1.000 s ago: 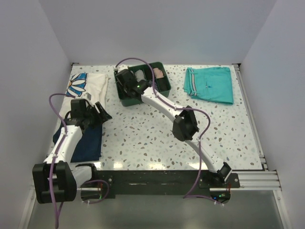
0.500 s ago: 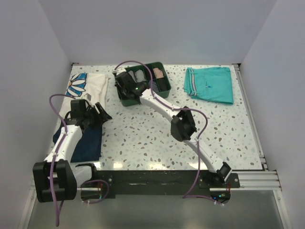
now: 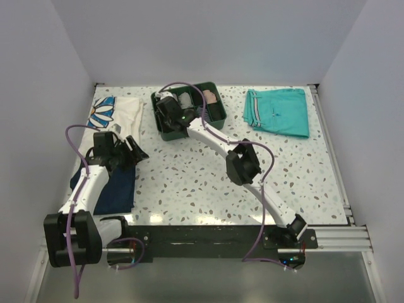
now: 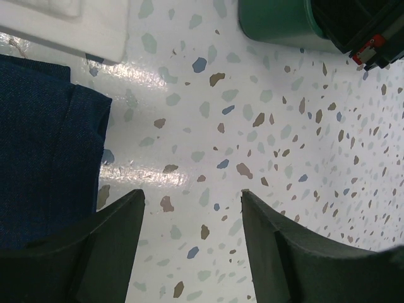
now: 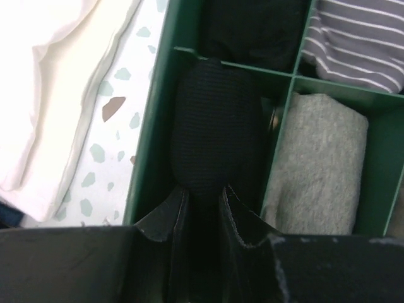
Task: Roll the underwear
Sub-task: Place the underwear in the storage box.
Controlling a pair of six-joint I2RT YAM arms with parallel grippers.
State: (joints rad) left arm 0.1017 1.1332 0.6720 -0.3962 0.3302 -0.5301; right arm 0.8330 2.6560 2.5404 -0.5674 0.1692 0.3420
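Observation:
The underwear (image 5: 218, 126) is a black roll lying in the front-left compartment of the green divided tray (image 5: 148, 164). My right gripper (image 5: 203, 197) is shut on its near end, with the fingers pinching the fabric. In the top view the right gripper (image 3: 169, 108) is over the tray's left side (image 3: 218, 117) and hides the roll. My left gripper (image 3: 129, 151) is open and empty, hovering over the speckled table (image 4: 191, 194) beside the navy garment.
A grey roll (image 5: 319, 164) and a striped roll (image 5: 360, 38) fill neighbouring compartments. A white flowered garment (image 3: 117, 112) lies left of the tray. The navy folded garment (image 3: 117, 189) lies at front left. Teal shorts (image 3: 278, 112) lie at back right.
My right gripper has moved down over the tray with the black roll. The left arm has not moved.

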